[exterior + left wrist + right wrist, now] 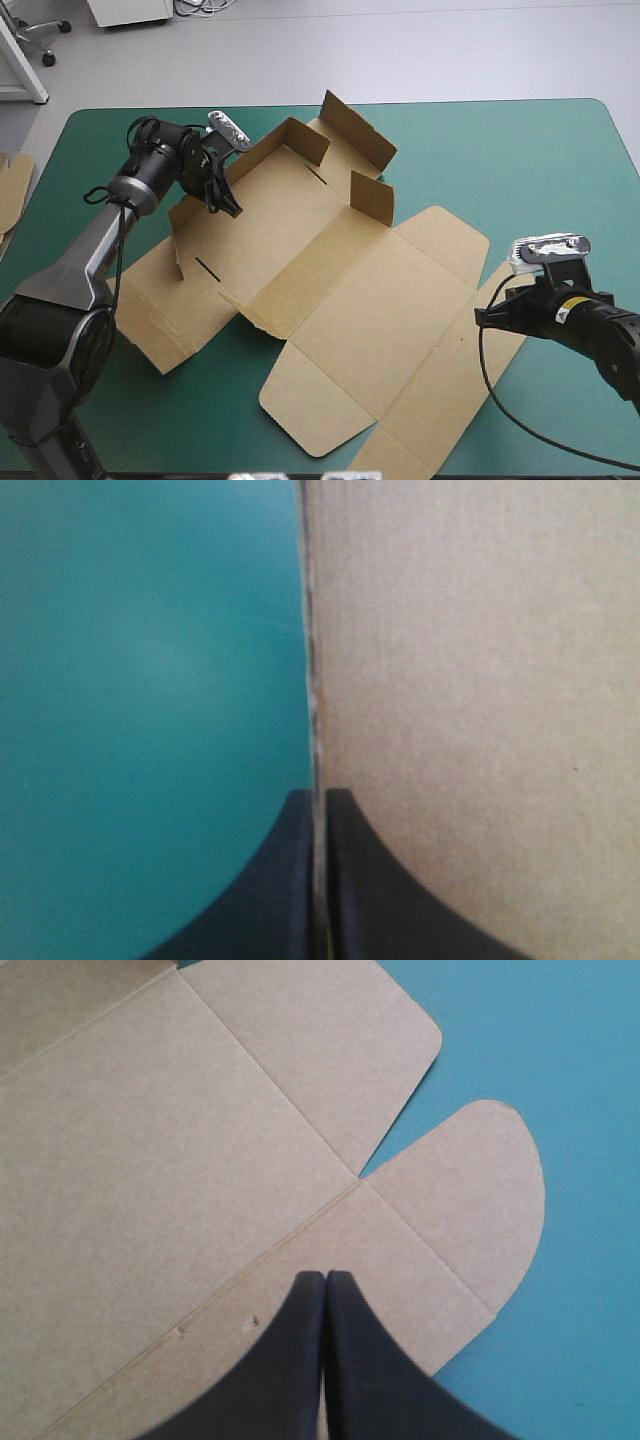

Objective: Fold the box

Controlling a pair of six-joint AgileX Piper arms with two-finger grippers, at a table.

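High view: the box (340, 290) lies on the counter (520, 150), walls partly raised. The left tool (222, 205) pinches one raised wall; the right tool (497, 315), clenched empty, hovers by the lid (400, 330). Folding steadily along the crease seems best.

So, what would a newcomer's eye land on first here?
The big brown box sprawls across the middle of the teal-green cover, mostly flat, with a few walls raised at its far end. The left gripper is shut on one upright wall at the box's far-left side, with the board's edge pinched between its fingers. The right gripper, also shut, is over the rounded flaps at the box's right edge.
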